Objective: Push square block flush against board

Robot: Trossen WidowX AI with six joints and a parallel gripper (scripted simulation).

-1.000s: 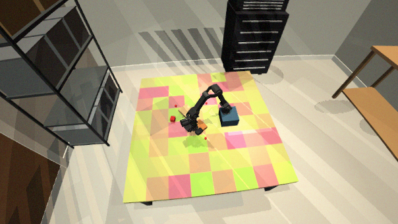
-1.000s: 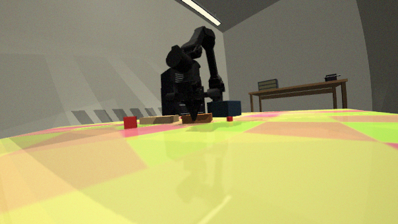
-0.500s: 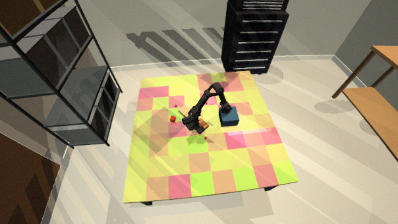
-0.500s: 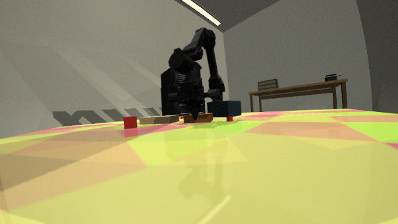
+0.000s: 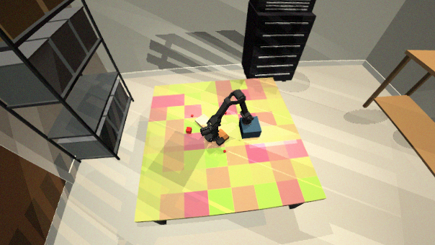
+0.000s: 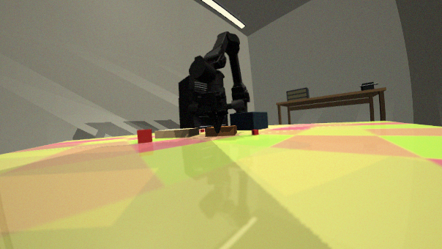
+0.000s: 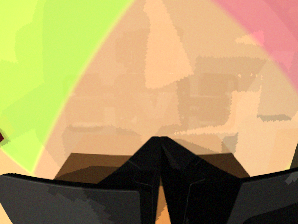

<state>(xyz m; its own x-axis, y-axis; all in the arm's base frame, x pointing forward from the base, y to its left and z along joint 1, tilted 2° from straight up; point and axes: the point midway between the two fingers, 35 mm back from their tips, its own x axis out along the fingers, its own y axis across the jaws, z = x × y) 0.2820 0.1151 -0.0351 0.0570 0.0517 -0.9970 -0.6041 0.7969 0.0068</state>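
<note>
The gripper (image 6: 217, 128) is fully closed with nothing between its fingers; the two fingertips meet in a single point directed down at the table. In the exterior view that point stands at the front face of the square block (image 6: 220, 130), an orange-brown block lying flat on the checkered mat (image 6: 256, 176). Whether the tips touch the block or stand just in front of it cannot be determined from this low angle.

In the wrist view the closed fingers fill the lower frame and converge at centre, with the brown face of the block visible directly behind the tips and a narrow orange strip between the finger bodies.

Arm pose: the arm (image 5: 230, 104) rises from its black base (image 5: 250, 127), folds at a high elbow and descends steeply to the wrist, so the gripper hangs close to vertical above the mat. In the top view the gripper body (image 5: 210, 133) covers most of the block, whose orange corner (image 5: 224, 135) shows at its right side.

The board (image 6: 176, 132), a pale tan plank, lies flat to the left of the block in the exterior view; a small gap appears between them. In the top view the board (image 5: 202, 119) is partly hidden under the forearm.

Three small red cubes lie on the mat: one left of the board (image 6: 144, 135), one right of the block (image 6: 255, 132) and one behind the gap (image 6: 202, 130).
</note>
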